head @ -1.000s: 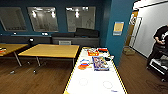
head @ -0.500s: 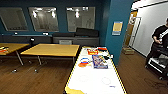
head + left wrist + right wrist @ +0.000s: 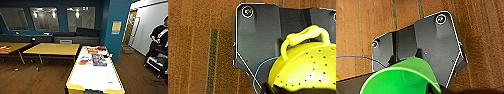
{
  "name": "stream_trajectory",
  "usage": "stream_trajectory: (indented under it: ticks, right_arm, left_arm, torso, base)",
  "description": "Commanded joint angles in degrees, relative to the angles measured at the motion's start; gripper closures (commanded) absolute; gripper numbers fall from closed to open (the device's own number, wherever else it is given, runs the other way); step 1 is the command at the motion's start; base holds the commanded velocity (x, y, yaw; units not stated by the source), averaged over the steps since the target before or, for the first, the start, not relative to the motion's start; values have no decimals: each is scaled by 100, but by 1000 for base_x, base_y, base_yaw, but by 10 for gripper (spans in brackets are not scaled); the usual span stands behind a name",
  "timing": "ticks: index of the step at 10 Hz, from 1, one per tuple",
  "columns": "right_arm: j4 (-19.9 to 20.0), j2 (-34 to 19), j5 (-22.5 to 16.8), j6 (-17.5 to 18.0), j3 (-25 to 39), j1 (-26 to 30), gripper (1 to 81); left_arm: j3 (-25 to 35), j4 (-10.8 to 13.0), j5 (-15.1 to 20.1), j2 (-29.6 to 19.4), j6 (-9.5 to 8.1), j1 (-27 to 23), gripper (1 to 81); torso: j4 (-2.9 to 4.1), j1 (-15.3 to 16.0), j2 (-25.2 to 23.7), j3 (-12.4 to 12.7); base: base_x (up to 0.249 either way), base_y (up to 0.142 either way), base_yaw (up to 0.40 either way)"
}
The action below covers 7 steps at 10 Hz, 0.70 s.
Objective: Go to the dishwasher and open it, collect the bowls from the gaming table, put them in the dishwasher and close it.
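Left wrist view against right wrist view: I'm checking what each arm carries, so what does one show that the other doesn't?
The left wrist view alone shows a yellow perforated colander with a loop handle and a thin light-blue cable. The right wrist view alone shows a bright green plastic bowl and a thin dark-blue cable. Both share the robot's dark plate with round corner fittings and the brown wood-look floor beneath.
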Motion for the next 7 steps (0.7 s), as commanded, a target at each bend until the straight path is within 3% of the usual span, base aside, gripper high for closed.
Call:
stream_trajectory:
  ticks: [1,7]
  right_arm:
    - [-93,106,-497,6,-331,259,811]
    - [-154,194,-523,-30,-243,251,811]
  left_arm:
    - [-104,93,342,-57,30,-213,811]
    - [-112,93,325,-5,21,-151,811]
  torso:
    - [0,5,0,0]
    - [0,5,0,2]
  base:
    - [-126,0,0]
    - [-137,0,0]
